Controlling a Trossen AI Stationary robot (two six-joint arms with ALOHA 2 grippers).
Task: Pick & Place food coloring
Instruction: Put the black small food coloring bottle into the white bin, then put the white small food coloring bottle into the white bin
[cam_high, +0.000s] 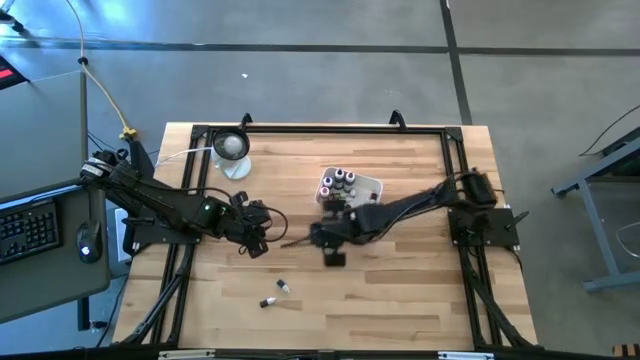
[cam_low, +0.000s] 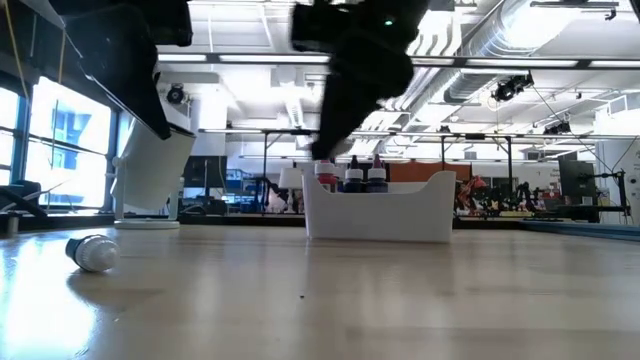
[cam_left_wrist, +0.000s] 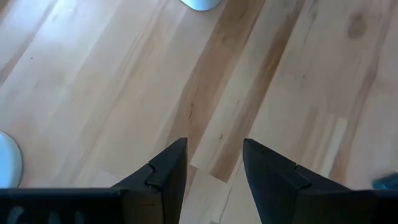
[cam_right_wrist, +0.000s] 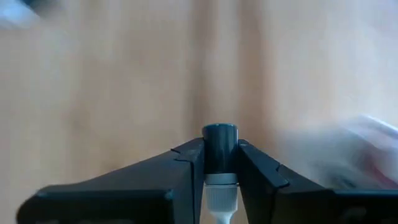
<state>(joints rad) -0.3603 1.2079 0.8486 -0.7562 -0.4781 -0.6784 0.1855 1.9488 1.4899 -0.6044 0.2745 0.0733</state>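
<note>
My right gripper (cam_high: 322, 240) hangs above the table's middle, just near of the white tray (cam_high: 368, 186), and is shut on a food coloring bottle (cam_right_wrist: 219, 140) with a dark body and a white cap. Several more bottles (cam_low: 350, 176) stand upright in the tray (cam_low: 380, 215). Two bottles (cam_high: 283, 287) (cam_high: 267, 301) lie on their sides on the wood near the front edge; the low view shows one (cam_low: 92, 252). My left gripper (cam_left_wrist: 214, 168) stands open over bare wood left of centre (cam_high: 255, 235), with nothing between its fingers. My right gripper pinches the bottle's dark body (cam_right_wrist: 219, 155) between its two fingers. The bottle lies along the fingers, with its dark end sticking out past the fingertips and its white cap (cam_right_wrist: 221, 196) pointing back toward the wrist. The fingers slant down from the table's right side. The bottle is clear of the table.
A lamp with a round white base (cam_high: 231, 148) stands at the far left of the table. A black frame (cam_high: 320, 128) runs along the table's edges. Open wood lies between the tray and the two loose bottles.
</note>
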